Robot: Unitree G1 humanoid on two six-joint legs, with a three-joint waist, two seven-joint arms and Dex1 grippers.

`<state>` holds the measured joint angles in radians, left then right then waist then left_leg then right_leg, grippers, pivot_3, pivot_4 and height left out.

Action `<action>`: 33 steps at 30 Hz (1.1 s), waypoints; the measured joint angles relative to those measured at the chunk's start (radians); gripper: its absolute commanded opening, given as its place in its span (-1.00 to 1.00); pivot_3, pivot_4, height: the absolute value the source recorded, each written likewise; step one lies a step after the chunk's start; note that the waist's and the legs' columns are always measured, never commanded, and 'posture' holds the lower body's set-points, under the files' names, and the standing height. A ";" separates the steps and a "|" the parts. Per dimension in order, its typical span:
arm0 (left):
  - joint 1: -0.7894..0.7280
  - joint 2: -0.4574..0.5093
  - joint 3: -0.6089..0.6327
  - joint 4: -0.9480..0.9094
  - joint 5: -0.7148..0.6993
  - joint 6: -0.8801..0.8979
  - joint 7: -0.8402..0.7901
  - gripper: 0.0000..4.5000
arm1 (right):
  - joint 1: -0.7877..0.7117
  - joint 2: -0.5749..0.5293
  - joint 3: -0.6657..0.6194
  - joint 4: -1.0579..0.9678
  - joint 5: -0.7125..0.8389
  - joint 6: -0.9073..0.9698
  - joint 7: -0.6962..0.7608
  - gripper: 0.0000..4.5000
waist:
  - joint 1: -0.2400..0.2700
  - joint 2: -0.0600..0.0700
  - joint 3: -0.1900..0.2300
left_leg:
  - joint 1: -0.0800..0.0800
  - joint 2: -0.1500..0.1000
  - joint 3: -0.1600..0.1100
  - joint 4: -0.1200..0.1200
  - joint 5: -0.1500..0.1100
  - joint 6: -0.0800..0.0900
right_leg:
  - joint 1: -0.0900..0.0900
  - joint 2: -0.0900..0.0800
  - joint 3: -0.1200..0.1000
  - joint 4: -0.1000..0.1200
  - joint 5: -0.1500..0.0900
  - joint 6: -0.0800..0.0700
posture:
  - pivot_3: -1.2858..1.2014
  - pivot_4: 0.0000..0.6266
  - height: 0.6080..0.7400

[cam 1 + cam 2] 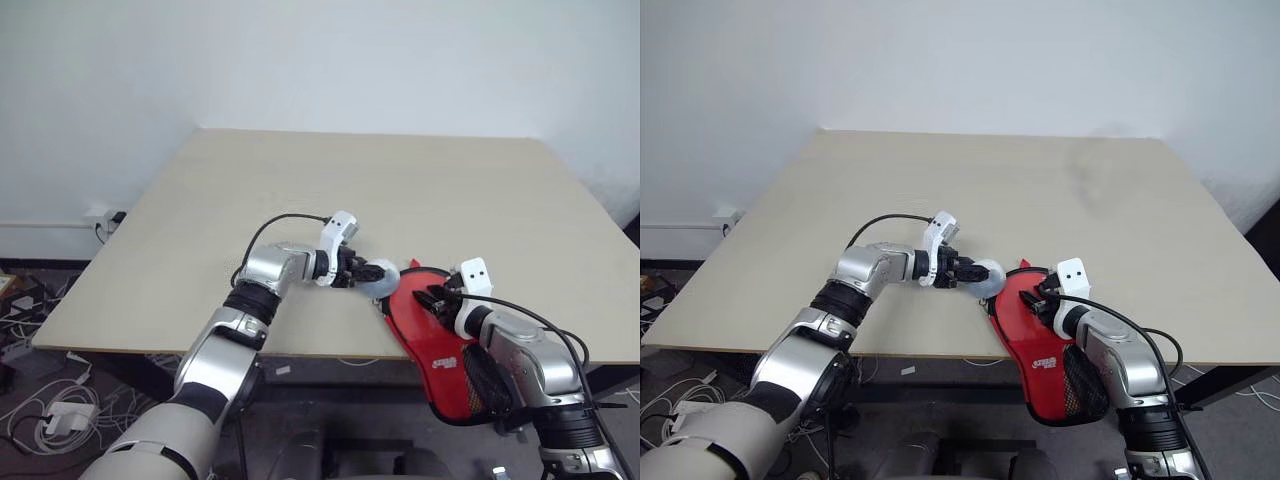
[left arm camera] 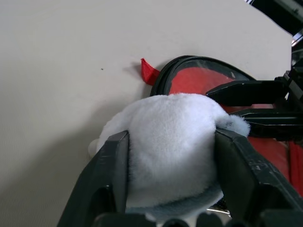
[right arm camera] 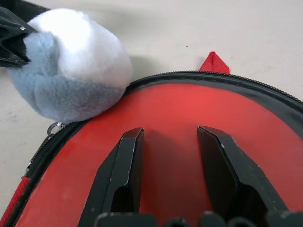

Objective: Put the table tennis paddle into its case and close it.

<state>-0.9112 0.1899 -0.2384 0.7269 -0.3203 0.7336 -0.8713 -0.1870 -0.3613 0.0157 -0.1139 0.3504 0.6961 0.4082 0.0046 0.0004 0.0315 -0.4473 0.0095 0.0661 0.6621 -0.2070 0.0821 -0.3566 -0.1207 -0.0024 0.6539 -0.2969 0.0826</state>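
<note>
The red case (image 1: 440, 350) with black zipper edging lies at the table's front edge, its handle end hanging past the edge. The paddle is hidden. My left gripper (image 1: 372, 276) is shut on a fluffy white-and-grey ball (image 2: 170, 132) that sits against the case's rounded rim, by a small metal ring (image 3: 52, 127) at the zipper. My right gripper (image 3: 170, 137) lies on the case's red top with its two fingers (image 3: 124, 165) apart and nothing between them. A red fabric tab (image 3: 214, 62) sticks out from the far rim.
The beige table (image 1: 400, 190) stretches bare beyond the case to the white wall. Its front edge runs just under both arms. Cables and a white power adapter (image 1: 60, 415) lie on the floor at the left.
</note>
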 measured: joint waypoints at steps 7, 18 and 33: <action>-0.007 -0.012 0.019 0.031 0.034 -0.008 -0.045 -0.99 | 0.000 0.000 0.003 -0.008 -0.008 0.016 -0.010 -0.15 | 0.002 -0.001 0.000 | 0.000 0.000 -0.001 0.000 0.000 0.000 | 0.000 0.000 0.000 0.000 0.000 0.000 | 0.03 -1.00 0.61; -0.198 -0.091 0.083 0.369 0.138 -0.175 0.038 -0.99 | -0.016 -0.038 0.060 -0.030 -0.058 0.081 0.002 -0.15 | 0.003 -0.005 -0.001 | 0.000 0.000 -0.002 0.001 -0.003 0.004 | 0.001 0.000 -0.002 0.000 0.000 0.000 | 0.03 -1.00 0.61; -0.344 -0.137 0.214 0.581 0.191 -0.364 0.174 -0.99 | 0.023 -0.016 0.074 -0.099 -0.088 0.113 -0.025 -0.15 | 0.002 -0.013 -0.003 | 0.000 0.001 -0.003 0.001 -0.004 0.002 | 0.000 0.000 -0.002 0.001 0.000 0.000 | 0.03 -1.00 0.61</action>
<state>-1.2554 0.0529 -0.0247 1.3083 -0.1292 0.3694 -0.6971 -0.1645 -0.3776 0.0902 -0.2131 0.2627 0.8095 0.3828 0.0065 -0.0129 0.0285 -0.4473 0.0101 0.0631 0.6630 -0.2108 0.0836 -0.3564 -0.1205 -0.0049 0.6549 -0.2969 0.0826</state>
